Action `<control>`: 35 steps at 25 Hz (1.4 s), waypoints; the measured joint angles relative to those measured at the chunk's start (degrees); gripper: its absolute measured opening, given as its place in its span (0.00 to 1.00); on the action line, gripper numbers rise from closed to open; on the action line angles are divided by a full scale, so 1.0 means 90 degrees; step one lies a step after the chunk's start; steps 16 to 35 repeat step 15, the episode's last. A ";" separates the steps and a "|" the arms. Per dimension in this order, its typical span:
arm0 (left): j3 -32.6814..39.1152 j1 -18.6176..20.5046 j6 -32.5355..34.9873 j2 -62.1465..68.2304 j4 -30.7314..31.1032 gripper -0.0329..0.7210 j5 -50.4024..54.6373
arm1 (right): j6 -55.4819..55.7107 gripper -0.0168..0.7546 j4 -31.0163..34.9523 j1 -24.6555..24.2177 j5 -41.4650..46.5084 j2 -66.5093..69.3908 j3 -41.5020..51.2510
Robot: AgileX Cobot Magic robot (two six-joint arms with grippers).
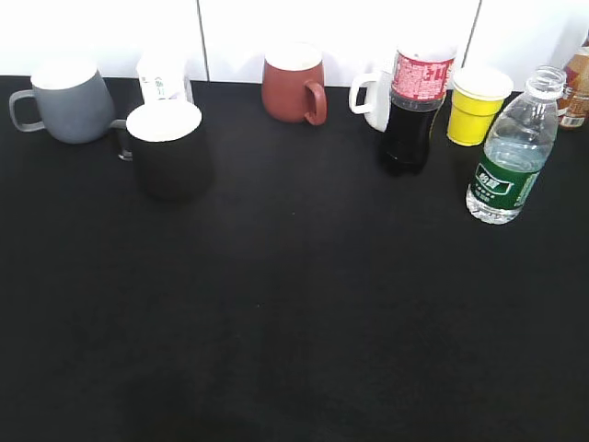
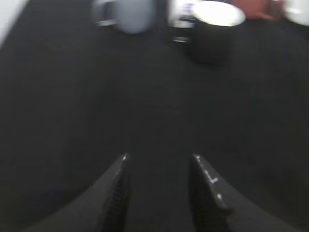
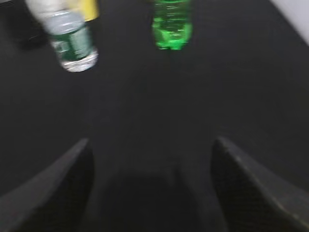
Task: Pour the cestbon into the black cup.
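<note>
The cestbon [image 1: 513,157], a clear water bottle with a green label and no cap, stands upright at the right of the black table; it also shows at the top left of the right wrist view [image 3: 69,41]. The black cup [image 1: 168,147], white inside, stands at the left; it also shows in the left wrist view [image 2: 215,34]. My left gripper [image 2: 159,157] is open and empty, well short of the cup. My right gripper [image 3: 152,142] is open and empty, well short of the bottle. Neither gripper shows in the exterior view.
Along the back stand a grey mug [image 1: 69,101], a white carton [image 1: 164,78], a brick-red mug [image 1: 294,87], a white mug [image 1: 373,97], a dark cola bottle [image 1: 414,110] and a yellow cup [image 1: 476,106]. A green bottle [image 3: 171,24] stands right of the cestbon.
</note>
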 joint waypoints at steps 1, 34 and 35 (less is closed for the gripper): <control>0.0005 0.0211 0.0000 -0.0087 0.0000 0.46 0.0000 | 0.0006 0.77 0.0000 -0.0070 0.0000 0.0000 0.0000; 0.0005 0.0642 0.0000 -0.0119 -0.0005 0.46 -0.0004 | 0.0013 0.77 0.0006 -0.0104 -0.0013 -0.0006 0.0000; 0.0005 0.0642 0.0000 -0.0119 -0.0005 0.46 -0.0004 | 0.0013 0.77 0.0006 -0.0104 -0.0013 -0.0006 0.0000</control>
